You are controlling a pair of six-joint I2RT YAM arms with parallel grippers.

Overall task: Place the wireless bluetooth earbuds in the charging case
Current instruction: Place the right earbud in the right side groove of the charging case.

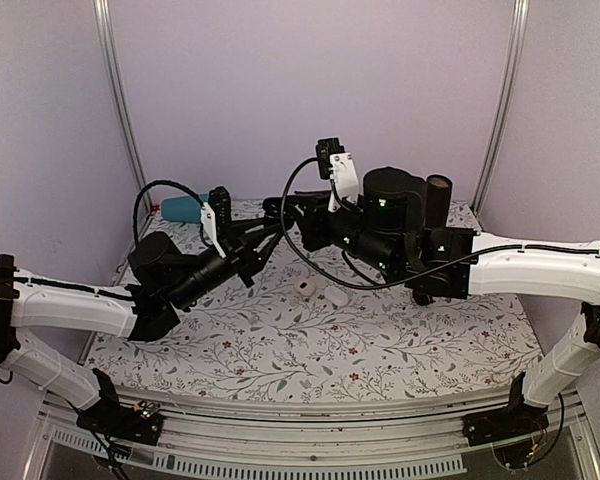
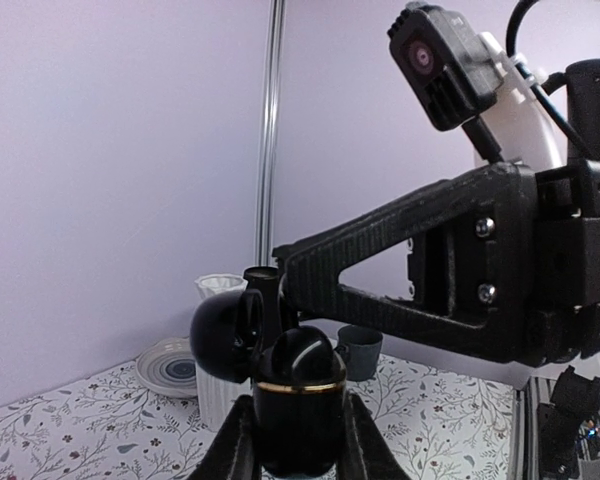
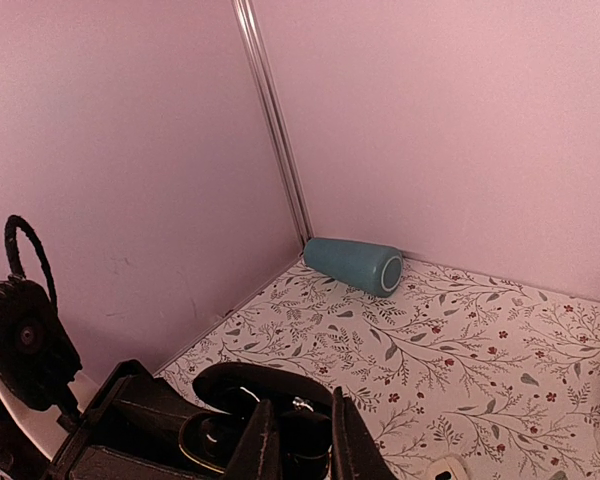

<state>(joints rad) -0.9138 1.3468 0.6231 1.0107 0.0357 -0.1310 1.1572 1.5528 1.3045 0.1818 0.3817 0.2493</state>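
Observation:
My left gripper (image 2: 298,450) is shut on the base of the black charging case (image 2: 300,420), which has a gold rim, and holds it upright in the air. Its lid (image 2: 220,335) hangs open to the left. A black earbud (image 2: 305,355) sits at the case mouth. My right gripper (image 3: 302,445) is shut on that earbud (image 3: 305,435) right over the open case (image 3: 215,435). In the top view both grippers meet above the table's back middle, left gripper (image 1: 265,235) and right gripper (image 1: 280,212). The second earbud does not show.
A teal cup (image 1: 183,208) lies on its side at the back left. Two small white pebble-like items (image 1: 305,288) lie mid-table under the right arm. A white ribbed vase (image 2: 215,385), a striped plate (image 2: 170,365) and a dark cup (image 2: 360,350) stand behind.

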